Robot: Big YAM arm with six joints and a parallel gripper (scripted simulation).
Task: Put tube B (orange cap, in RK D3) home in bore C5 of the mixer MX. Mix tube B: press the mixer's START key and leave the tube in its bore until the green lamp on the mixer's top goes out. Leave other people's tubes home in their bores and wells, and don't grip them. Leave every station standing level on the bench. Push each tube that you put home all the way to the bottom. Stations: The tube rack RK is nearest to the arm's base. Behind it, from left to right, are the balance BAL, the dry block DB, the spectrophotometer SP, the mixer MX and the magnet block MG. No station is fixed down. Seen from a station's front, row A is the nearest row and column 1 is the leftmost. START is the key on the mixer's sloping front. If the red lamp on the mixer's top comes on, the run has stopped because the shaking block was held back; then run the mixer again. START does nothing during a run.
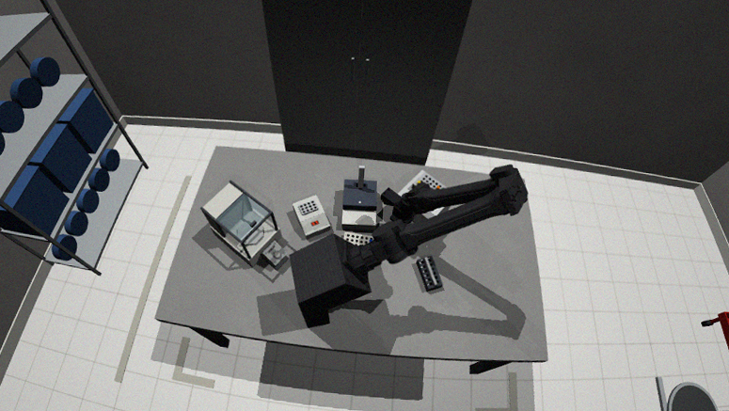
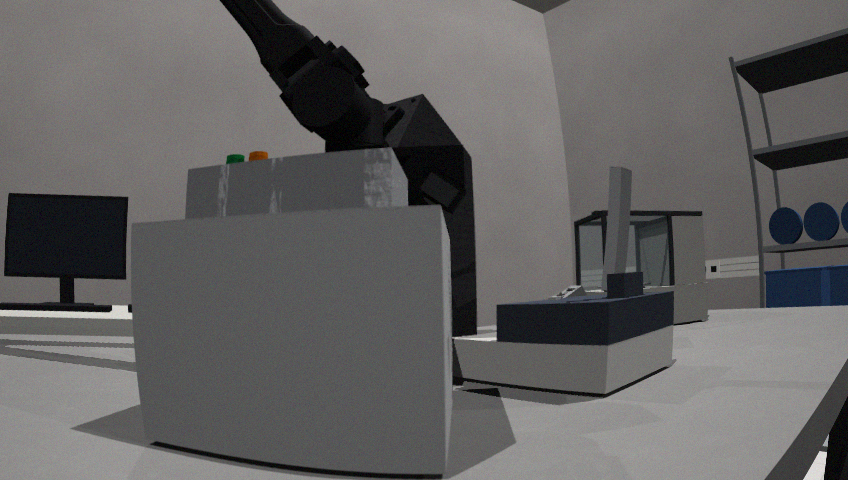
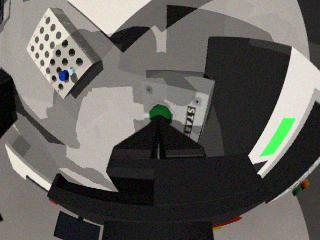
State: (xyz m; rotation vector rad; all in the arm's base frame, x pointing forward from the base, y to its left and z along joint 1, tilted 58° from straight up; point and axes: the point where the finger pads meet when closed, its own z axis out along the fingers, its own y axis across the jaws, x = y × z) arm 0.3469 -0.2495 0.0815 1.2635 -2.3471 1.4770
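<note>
In the wrist view my gripper [image 3: 158, 120] is shut and empty, with its tip on the round green START key [image 3: 160, 111] on the mixer's sloping front. A bright green lamp bar [image 3: 278, 137] glows on the mixer's top. Tube B's orange cap [image 3: 305, 184] shows at the lower right beside a green cap [image 3: 297, 190]. In the exterior view the mixer MX [image 2: 291, 333] is seen from behind. The orange cap [image 2: 258, 155] and the green cap [image 2: 235, 158] stand just above its upper block. The gripper is hidden behind the mixer there. In the top view the arm covers most of the mixer [image 1: 416, 177].
The rack RK [image 3: 62, 50] holds a blue-capped tube [image 3: 63, 75]. The spectrophotometer [image 1: 359, 202] stands left of the mixer, with the dry block [image 1: 310, 214] and the balance [image 1: 238, 221] further left. The magnet block [image 1: 428, 273] lies to the right, nearer the arm's base [image 1: 325, 277].
</note>
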